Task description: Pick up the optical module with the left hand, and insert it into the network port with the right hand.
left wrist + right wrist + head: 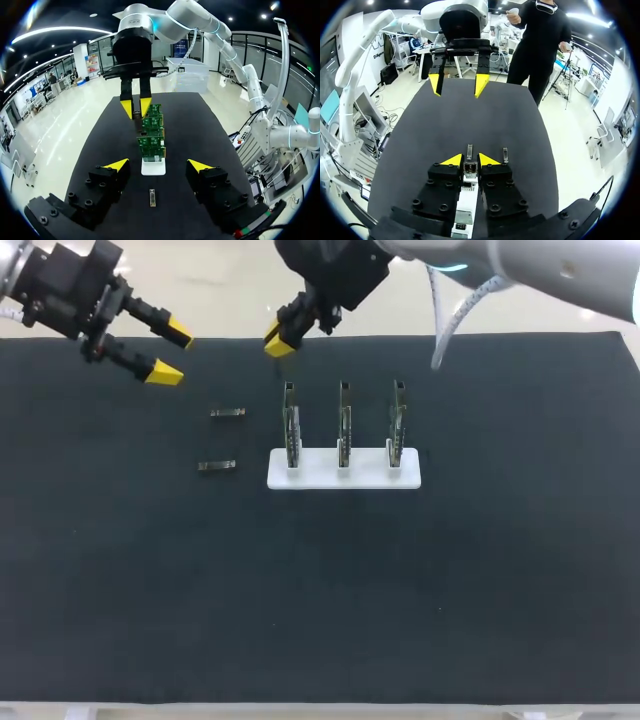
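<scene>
modules: two optical modules, the far module [228, 412] and the near module [216, 466], both flat on the black table [500, 590]
boards: three port boards [344, 425] standing upright in a row on one white base [344, 478]
grippers: two, the left gripper [170, 353] and the right gripper [278, 341]
left gripper state: fingers spread wide, nothing between them
right gripper state: tips close together with a narrow gap, holding a small part
modules vs base: both lie apart from the base, on the left arm's side of it, with a gap between them
modules vs left gripper: it hangs beyond the far module, over the table's back edge; in the left wrist view one module [152, 197] lies under the gap between its fingers, with the base just ahead of it
modules vs right gripper: it hangs behind the leftmost board; in the right wrist view both modules lie ahead of its tips
</scene>
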Motion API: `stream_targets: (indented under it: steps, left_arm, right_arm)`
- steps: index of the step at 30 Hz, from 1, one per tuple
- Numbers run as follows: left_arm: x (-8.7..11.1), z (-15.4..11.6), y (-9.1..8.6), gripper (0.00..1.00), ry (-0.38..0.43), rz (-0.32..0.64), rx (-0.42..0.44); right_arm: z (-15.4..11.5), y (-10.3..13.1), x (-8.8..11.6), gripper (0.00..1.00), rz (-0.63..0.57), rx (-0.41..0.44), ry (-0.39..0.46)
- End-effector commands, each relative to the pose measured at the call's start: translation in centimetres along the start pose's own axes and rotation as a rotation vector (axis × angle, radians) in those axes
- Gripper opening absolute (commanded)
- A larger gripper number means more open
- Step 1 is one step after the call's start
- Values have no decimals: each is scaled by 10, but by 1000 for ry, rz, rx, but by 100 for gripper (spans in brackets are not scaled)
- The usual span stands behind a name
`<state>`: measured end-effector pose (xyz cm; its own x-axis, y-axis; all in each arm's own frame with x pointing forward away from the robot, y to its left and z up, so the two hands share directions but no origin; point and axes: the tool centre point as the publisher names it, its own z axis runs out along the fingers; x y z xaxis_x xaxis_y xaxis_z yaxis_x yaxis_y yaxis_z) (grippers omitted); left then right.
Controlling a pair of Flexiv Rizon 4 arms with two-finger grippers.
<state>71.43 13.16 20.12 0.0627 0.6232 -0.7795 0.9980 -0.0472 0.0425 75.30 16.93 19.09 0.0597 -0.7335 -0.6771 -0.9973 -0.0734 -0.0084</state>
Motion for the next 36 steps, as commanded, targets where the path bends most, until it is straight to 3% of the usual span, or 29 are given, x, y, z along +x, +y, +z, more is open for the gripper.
stream_targets:
  steps: [1,36]
  left_arm:
    - [0,0,0,100,3,0,1]
    - [0,0,0,100,3,0,1]
  right_arm:
    - [2,-7,4,0,-3,-36,-6]
    - [-2,9,14,0,22,-22,-8]
